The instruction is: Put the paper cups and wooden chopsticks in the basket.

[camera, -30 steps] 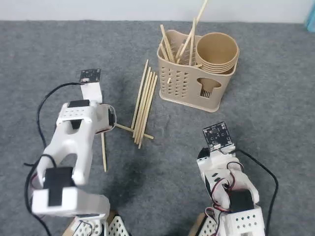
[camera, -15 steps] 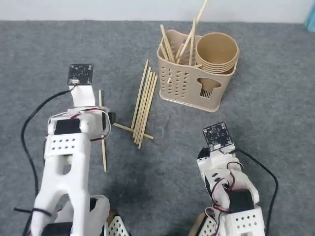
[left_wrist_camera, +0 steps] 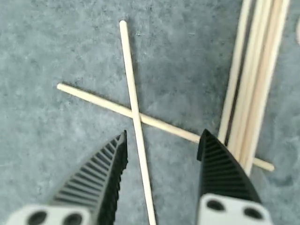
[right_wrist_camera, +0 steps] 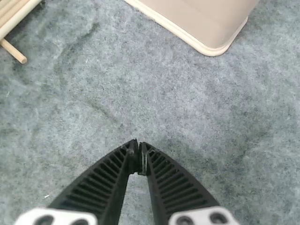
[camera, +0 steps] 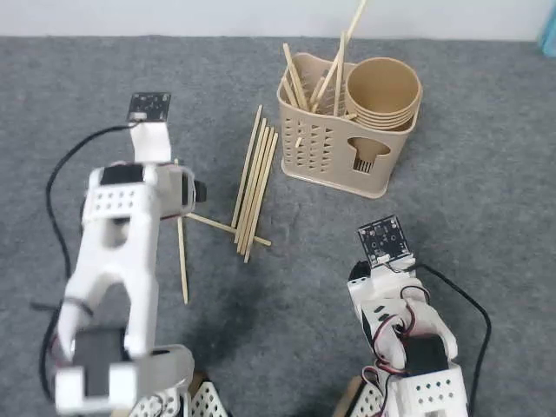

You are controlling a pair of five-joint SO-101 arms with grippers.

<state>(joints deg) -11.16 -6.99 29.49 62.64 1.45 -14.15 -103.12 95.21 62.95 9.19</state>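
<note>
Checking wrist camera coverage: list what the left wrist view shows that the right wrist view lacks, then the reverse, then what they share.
Left wrist, not right: the open left gripper above a single chopstick that crosses a second one. Right wrist, not left: the shut right gripper and a corner of the basket. Both: the grey carpet, the chopstick bundle and, it seems, the second chopstick, whose end pokes out past the bundle.

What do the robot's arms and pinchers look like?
Both arms are chunky white plastic: the left arm and the right arm. Thin black cables loop off them, and each carries a small black square board near its wrist. The left gripper and right gripper have black pointed fingers with ridges like little teeth.
</note>
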